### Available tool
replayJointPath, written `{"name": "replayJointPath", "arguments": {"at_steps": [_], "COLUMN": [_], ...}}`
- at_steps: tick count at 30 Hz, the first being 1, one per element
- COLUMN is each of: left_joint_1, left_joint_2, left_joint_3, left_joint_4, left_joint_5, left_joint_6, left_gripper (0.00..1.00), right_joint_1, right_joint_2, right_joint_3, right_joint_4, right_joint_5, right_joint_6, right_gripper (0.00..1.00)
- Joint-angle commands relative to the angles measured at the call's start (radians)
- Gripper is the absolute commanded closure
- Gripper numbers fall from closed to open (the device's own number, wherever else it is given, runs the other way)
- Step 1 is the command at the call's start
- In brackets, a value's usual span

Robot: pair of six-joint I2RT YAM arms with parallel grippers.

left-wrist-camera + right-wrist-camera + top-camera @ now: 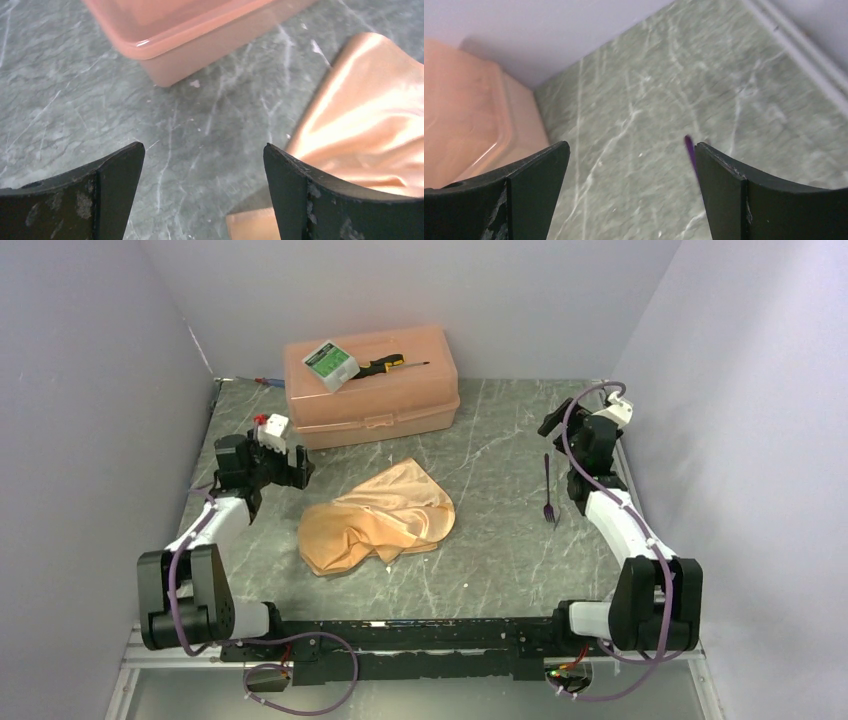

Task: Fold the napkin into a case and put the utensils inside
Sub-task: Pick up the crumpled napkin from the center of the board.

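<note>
The soft, satiny peach-orange cloth napkin lies crumpled in loose, glossy folds at the middle of the grey-green, white-veined worktop. The slim purple-blue metal fork lies well to its right, tines toward the near edge. The left hand hovers just left of the napkin with its dark, scuffed fingers spread, holding nothing. The right hand is likewise spread and empty, beside the fork's handle end. A rigid peach plastic box with rounded corners sits behind the napkin.

White-and-black arms, purple cables; black claw fingers, possibly scuffed.
</note>
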Motion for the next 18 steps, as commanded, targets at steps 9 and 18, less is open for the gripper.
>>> {"name": "replayJointPath", "arguments": {"at_steps": [9,18], "left_joint_1": [0.0,-0.051], "left_joint_2": [-0.074,0.01], "left_joint_3": [0.298,0.309], "left_joint_4": [-0.887,-0.927], "left_joint_5": [0.324,0.223], "left_joint_6": [0.358,0.439], "left_gripper": [0.06,0.06], "right_joint_1": [0.485,0.673], "right_joint_2": [-0.013,0.103], "right_joint_3": [0.117,0.093], "right_joint_4": [-0.461,-0.491], "right_joint_5": [0.04,-0.002], "right_joint_6": [-0.084,-0.056], "right_gripper": [0.0,0.01]}}
